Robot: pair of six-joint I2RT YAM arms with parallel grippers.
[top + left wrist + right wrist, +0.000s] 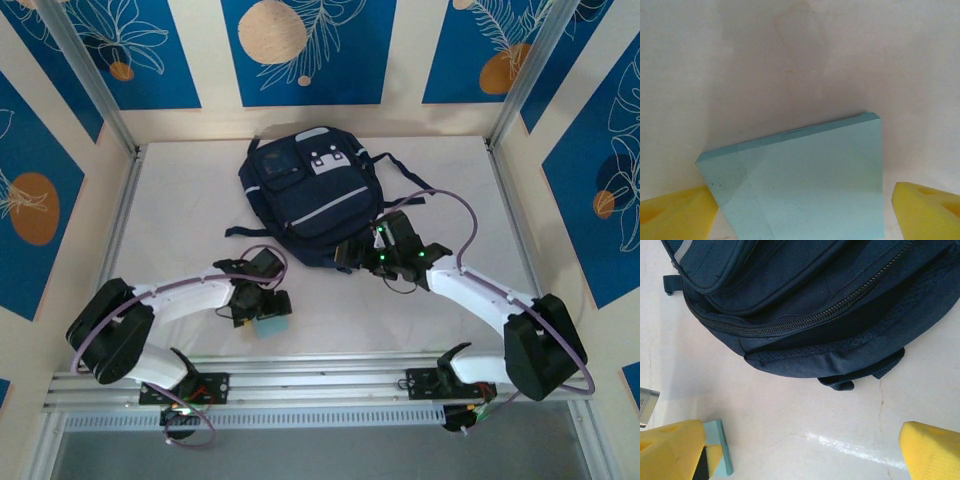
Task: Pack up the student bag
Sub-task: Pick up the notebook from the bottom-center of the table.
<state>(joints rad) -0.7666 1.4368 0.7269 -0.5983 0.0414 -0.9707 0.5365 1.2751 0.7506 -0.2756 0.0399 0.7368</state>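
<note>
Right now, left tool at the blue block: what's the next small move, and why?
Probably close the left tool on the light blue block. Its yellow fingers stand open either side of the block, with a gap showing on one side, and the block is not yet in the student bag.

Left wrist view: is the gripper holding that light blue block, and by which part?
Not gripped, as far as it shows. The left gripper is open, straddling the light blue block at its near end; a gap shows beside one yellow finger.
</note>
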